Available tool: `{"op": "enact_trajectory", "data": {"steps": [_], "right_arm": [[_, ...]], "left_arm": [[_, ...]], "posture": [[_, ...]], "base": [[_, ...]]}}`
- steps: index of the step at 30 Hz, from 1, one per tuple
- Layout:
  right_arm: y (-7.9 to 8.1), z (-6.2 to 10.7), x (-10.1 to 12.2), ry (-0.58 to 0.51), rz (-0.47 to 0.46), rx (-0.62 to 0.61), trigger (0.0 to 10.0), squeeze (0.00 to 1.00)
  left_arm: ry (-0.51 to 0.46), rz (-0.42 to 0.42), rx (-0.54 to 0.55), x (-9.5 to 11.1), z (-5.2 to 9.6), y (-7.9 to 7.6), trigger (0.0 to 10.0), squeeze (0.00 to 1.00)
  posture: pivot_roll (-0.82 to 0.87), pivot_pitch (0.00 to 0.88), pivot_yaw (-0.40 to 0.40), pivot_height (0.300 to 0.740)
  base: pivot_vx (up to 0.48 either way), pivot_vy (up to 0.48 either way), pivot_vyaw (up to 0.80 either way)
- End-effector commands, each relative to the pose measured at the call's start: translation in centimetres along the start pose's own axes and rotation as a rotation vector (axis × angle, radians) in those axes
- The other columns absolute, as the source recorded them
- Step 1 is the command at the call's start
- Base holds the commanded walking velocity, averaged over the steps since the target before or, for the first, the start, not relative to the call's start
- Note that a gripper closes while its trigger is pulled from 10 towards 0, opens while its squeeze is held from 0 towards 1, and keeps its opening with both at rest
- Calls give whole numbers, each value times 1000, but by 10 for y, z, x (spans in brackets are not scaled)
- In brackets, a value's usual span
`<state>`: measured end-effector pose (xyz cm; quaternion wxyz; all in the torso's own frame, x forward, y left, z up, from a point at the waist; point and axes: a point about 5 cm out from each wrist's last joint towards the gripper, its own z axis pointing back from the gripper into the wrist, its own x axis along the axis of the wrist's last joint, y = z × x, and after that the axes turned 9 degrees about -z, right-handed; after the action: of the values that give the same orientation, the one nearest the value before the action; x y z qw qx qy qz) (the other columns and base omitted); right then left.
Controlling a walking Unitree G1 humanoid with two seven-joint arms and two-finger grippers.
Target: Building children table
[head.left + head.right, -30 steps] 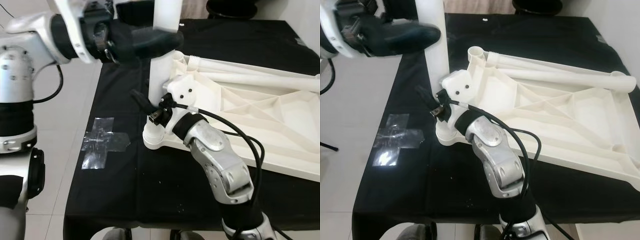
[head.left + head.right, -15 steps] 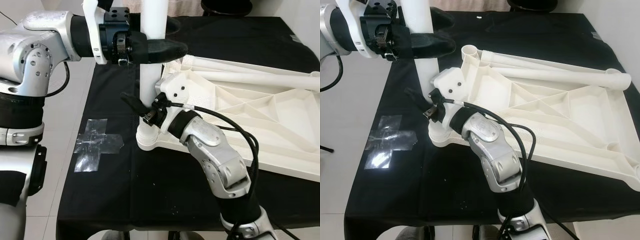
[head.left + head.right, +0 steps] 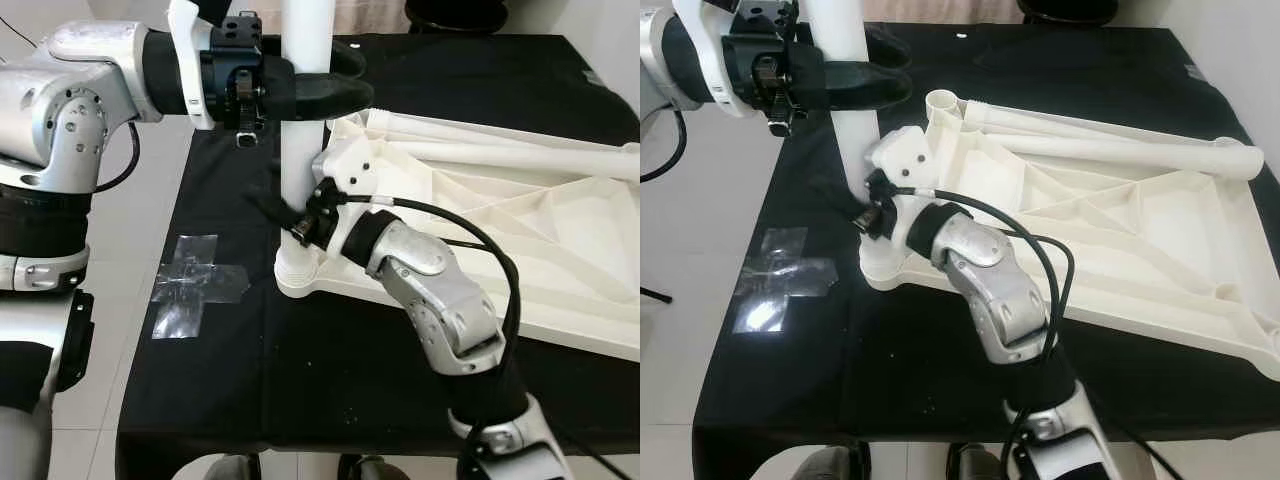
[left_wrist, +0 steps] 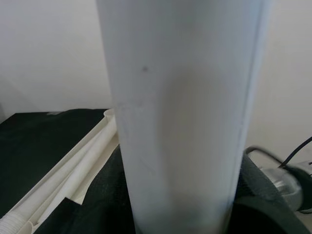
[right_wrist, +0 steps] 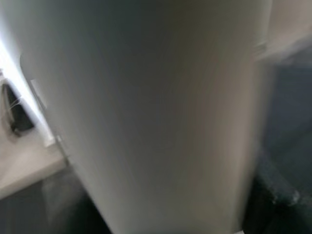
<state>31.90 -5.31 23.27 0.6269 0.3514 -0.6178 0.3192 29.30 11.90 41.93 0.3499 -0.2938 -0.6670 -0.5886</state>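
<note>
white leg (image 3: pixel 303 130) upright in tabletop (image 3: pixel 560 250) corner socket | left gripper (image 3: pixel 330 85) clamps its upper part to steady | right gripper (image 3: pixel 290 215) closed low around it, likely seating it

My left arm reaches in level from the left at chest height, elbow bent, the silver forearm running across toward the middle. Its wrist is straight, and the left gripper (image 3: pixel 305 88) has its two long black fingers (image 3: pixel 335 97) pointing right, one passing in front of the upright white table leg (image 3: pixel 302 150) and one behind it, closed around it high up. My right arm comes up from below, elbow bent sharply, forearm angled up and to the left. The right gripper (image 3: pixel 285 215) grips the same leg low down, fingers clamped against it.
</note>
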Motion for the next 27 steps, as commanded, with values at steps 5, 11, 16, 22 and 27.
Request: {"op": "enact_trajectory", "data": {"steps": [5, 11, 16, 22, 27], "right_arm": [[-23, 2, 19, -9, 32, 215, 10000, 1000], [-34, -6, 38, -16, 94, 330, 10000, 529], [-31, -11, 51, 13, 95, 519, 10000, 0], [-26, -20, 58, 50, 110, 671, 10000, 0], [-23, -22, 58, 93, 121, 784, 0, 0]], "left_arm": [[47, -13, -3, -4, -1, -2, 0, 0], [40, -5, -13, -3, -2, -4, 0, 0], [34, 4, -25, -3, -4, -6, 0, 0], [25, 14, -33, -2, -6, -7, 0, 0], [23, 20, -37, -3, -7, -7, 0, 0]], "posture": [[90, 303, -35, 740], [97, 311, -34, 740], [107, 318, -29, 740], [117, 325, -25, 740], [122, 329, -19, 740]], "base": [[0, 0, 0], [0, 0, 0], [0, 0, 0], [0, 0, 0], [0, 0, 0]]}}
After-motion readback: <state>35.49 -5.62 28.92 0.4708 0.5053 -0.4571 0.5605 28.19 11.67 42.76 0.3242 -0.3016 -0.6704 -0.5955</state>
